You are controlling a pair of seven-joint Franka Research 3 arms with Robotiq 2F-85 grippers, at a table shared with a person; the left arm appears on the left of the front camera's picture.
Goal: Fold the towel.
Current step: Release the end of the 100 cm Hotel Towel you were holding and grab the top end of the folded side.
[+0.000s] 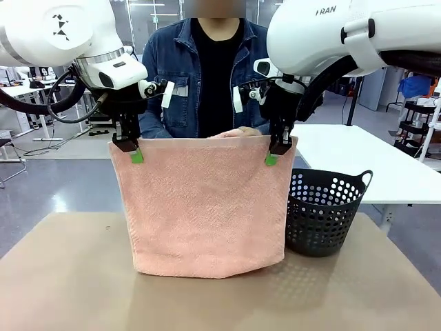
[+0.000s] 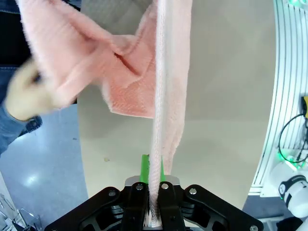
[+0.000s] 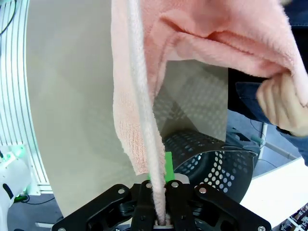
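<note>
The towel (image 1: 207,207) hung over the near part of the table (image 1: 62,276), stretched flat between the two arms like a curtain. I could not tell whether its lower edge brushed the tabletop or hung just clear of it. The left gripper (image 1: 132,150) had its jaws pinched tight on the upper corner on its side. The right gripper (image 1: 277,150) was clamped on the other upper corner the same way, with only the green pads peeking past the cloth.

The person in the denim jacket (image 1: 169,83) stood right behind the towel, the lower body hidden by it. A bit of one hand (image 1: 238,132) showed over the top edge near the middle.

From the left wrist, the towel ran edge-on out of the closed fingers. A second layer sagged away toward a blurred hand (image 2: 24,94), too smeared to show how it held. From the right wrist, a fist (image 3: 281,101) gripped the far fold, its wrist cut off at the picture's side.

The dark perforated basket (image 1: 324,214) stood on the table just beside the towel's right edge, with its left side covered by the cloth.
</note>
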